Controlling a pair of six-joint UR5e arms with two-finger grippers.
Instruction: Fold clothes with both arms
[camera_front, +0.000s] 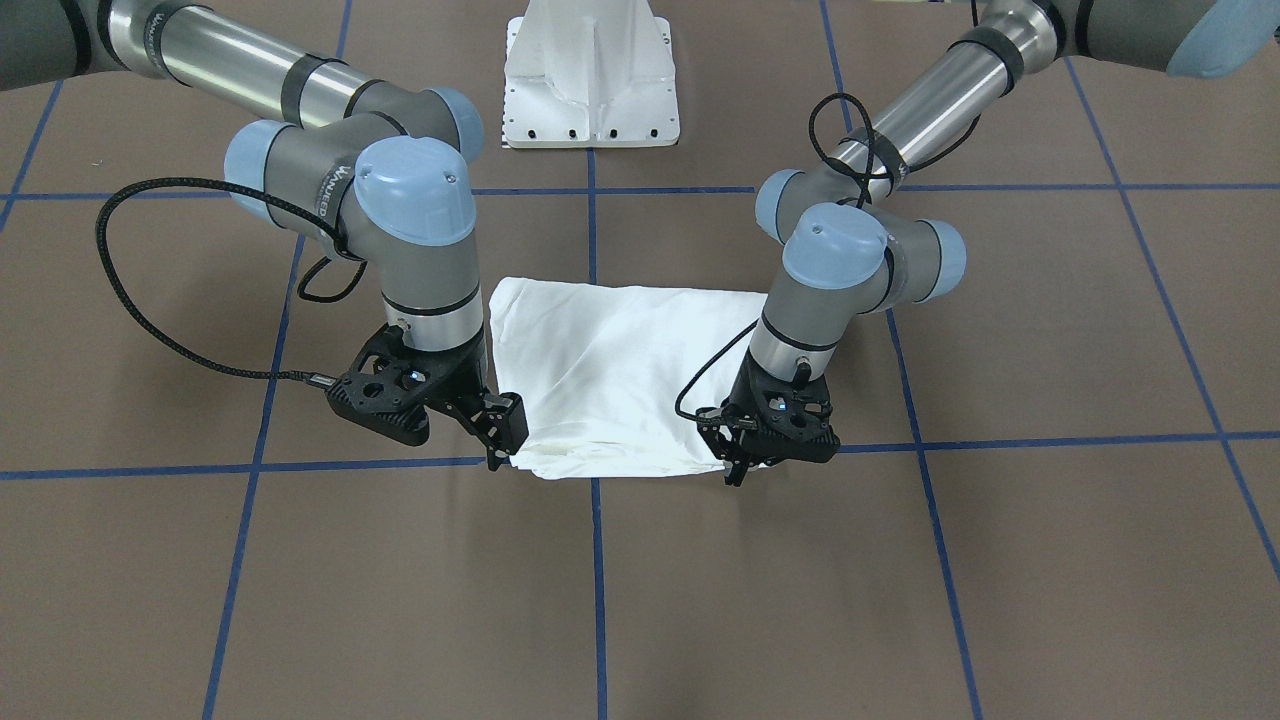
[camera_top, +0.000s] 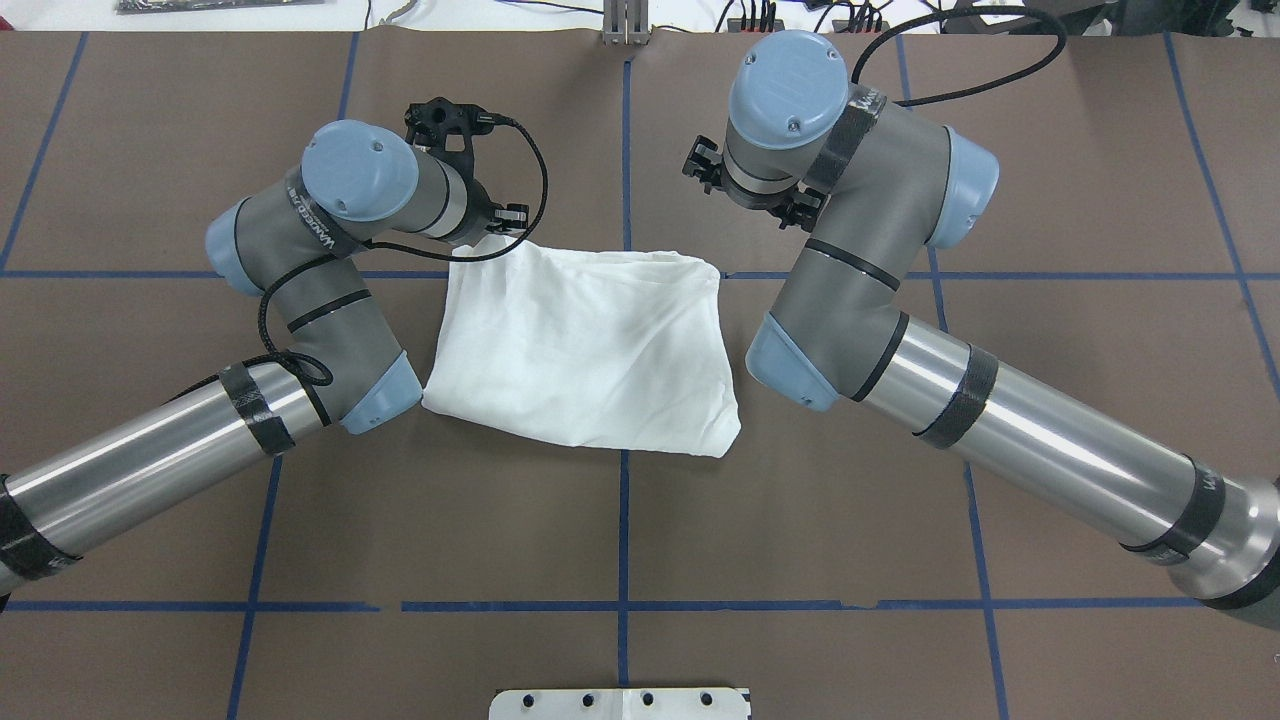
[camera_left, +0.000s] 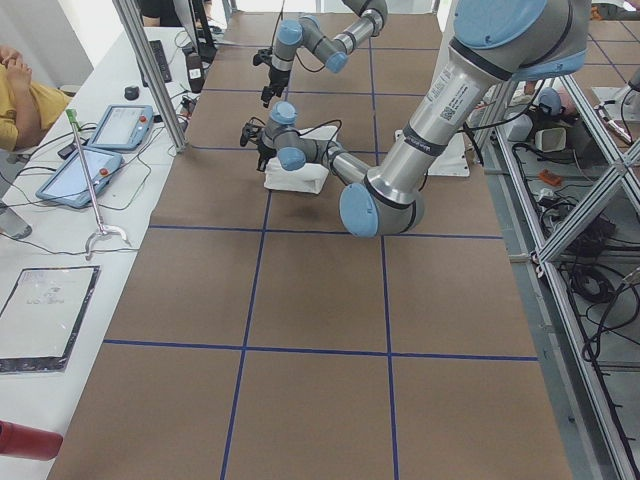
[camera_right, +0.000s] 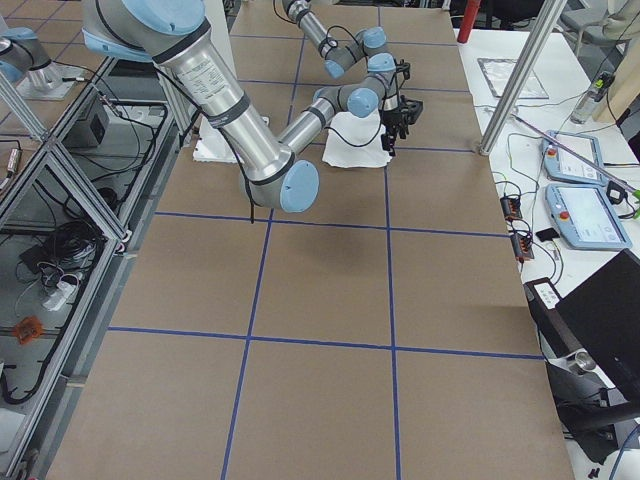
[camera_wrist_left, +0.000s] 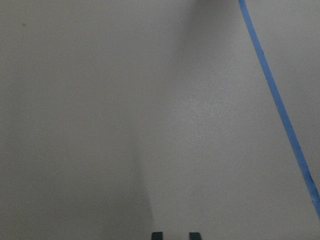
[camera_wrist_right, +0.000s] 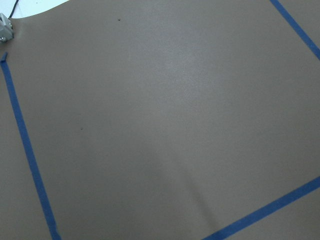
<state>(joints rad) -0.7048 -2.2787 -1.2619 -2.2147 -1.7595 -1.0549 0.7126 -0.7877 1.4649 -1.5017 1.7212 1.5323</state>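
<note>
Shirt first: you have it lying near the middle of the brown table, already folded down to a compact, roughly rectangular white packet with no sleeve sticking out and no collar or print showing. In the overhead view its near edge runs askew and one near corner hangs lower than the other, so I would judge the fold as mostly done but not tidy. In the front-facing view both claws are near the packet's far corners, on the edge away from the robot's base. Your right claw is on that view's left, its fingers wide open and raised near the corner of the cloth, holding nothing. Your left claw is at the other corner, fingers narrow and touching the hem; whether cloth is really caught between them I cannot tell. The wrist cameras show only bare table and blue tape lines, which does not settle the grip. By my reading, what is left for you is either one more fold, bringing this far edge toward the base, or just letting go and squaring the skewed near edge.
</note>
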